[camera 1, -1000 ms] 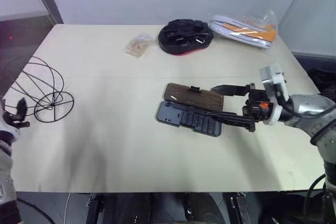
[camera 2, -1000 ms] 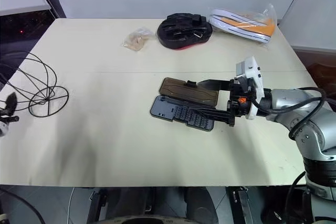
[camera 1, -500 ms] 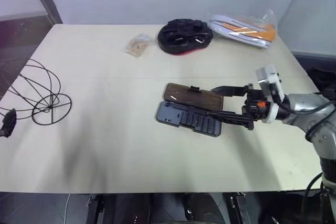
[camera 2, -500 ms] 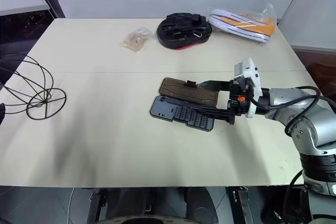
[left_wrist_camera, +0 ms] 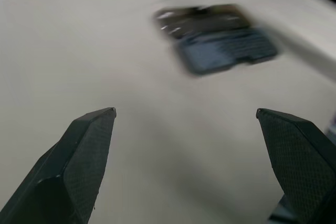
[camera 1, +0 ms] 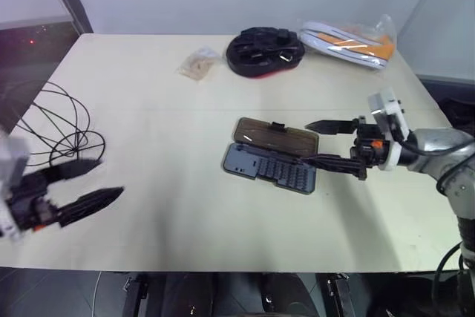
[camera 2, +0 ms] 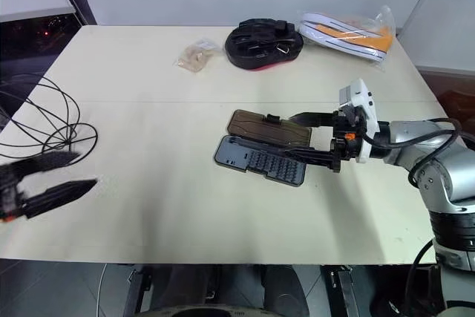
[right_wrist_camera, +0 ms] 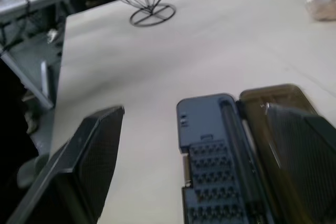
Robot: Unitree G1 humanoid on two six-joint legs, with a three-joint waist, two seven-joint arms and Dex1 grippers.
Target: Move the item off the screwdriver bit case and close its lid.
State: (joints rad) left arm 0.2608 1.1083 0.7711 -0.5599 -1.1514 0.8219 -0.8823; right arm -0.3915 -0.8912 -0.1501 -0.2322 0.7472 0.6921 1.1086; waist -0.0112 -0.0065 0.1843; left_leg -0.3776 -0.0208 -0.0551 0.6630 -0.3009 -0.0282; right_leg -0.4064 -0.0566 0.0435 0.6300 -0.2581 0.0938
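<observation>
The item [camera 1: 53, 128], a hollow ball of thin black wire hoops, rests at the table's left edge, also seen far off as the wire frame [right_wrist_camera: 152, 12]. The screwdriver bit case [camera 1: 271, 171] lies open mid-table, its smoky-brown lid [camera 1: 276, 137] flat behind the base. My left gripper [camera 1: 111, 177] hovers open and empty over the front left of the table, just in front of the item, pointing toward the case [left_wrist_camera: 226, 51]. My right gripper [camera 1: 303, 142] stands open at the case's right end, one finger by the lid [right_wrist_camera: 273, 103], the other along the base [right_wrist_camera: 210, 150].
A black bundle of straps [camera 1: 263, 50], a clear bag with white and orange shoes [camera 1: 345, 38] and a small clear packet [camera 1: 197, 64] lie along the table's far edge. Bare tabletop [camera 1: 171, 183] stretches between the item and the case.
My left gripper has swung in from beside the wire item at the left edge, rightward over the table, turning toward the case. The right gripper has stayed at the case.
</observation>
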